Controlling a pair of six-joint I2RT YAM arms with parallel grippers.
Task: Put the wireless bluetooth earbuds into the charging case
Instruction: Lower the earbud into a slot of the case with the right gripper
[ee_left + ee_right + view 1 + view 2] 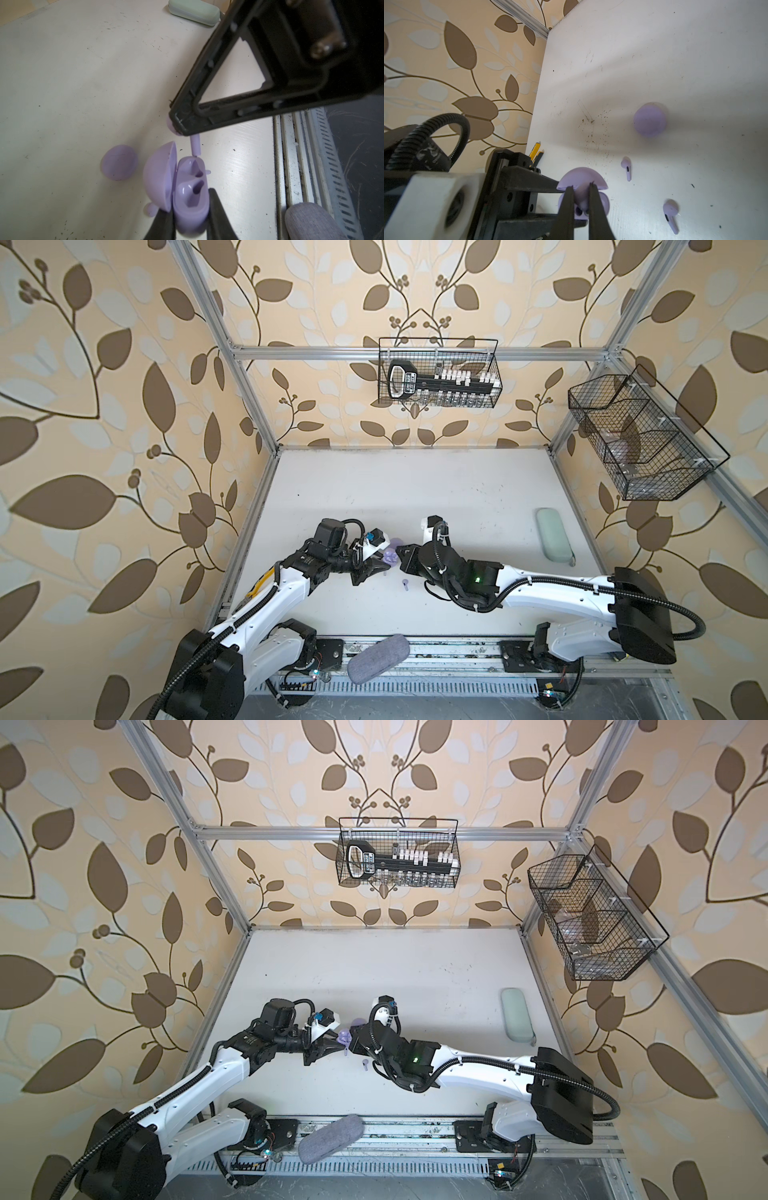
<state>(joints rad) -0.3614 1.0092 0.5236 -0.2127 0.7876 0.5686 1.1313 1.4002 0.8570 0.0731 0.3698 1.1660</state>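
Clearly, right wrist: two loose earbuds (626, 167)

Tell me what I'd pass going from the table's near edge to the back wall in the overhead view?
Grey fabric case → loose earbud → open lavender charging case → wire basket on the back wall. Mint-green case omitted: it lies level with the charging case.

Hidden behind black jaws, centre of left wrist view: most of earbud (195, 145) head. Cut by lower right edge: grey case (311, 222). Blurred in right wrist view: closed lavender case (650, 119).
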